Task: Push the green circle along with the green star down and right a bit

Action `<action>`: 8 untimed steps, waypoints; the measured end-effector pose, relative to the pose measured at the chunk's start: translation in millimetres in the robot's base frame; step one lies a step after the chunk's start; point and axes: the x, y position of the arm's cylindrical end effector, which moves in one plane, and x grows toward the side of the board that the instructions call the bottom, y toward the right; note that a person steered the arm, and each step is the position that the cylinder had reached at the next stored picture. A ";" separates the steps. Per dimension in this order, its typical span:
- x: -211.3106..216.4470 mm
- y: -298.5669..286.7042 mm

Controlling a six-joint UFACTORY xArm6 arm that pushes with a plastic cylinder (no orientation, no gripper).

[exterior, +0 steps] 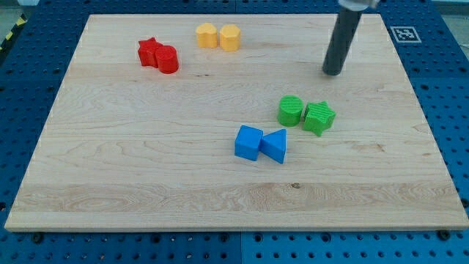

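The green circle [291, 110] sits right of the board's middle. The green star [319, 117] touches it on its right side. My tip [333, 72] rests on the board above the green star and slightly to its right, apart from both green blocks by a clear gap. The dark rod rises from the tip toward the view's top.
A blue cube [248, 142] and a blue triangle [275, 145] lie together below and left of the green circle. A red star [150, 52] and a red circle [168, 59] sit at upper left. Two yellow blocks [218, 36] lie near the top edge. The wooden board [146, 169] ends near the view's bottom.
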 end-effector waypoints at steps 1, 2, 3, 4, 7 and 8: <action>24.2 -54.5; 38.8 -69.0; 50.0 -93.3; 59.0 -129.1; 62.2 -105.0; 65.2 -87.2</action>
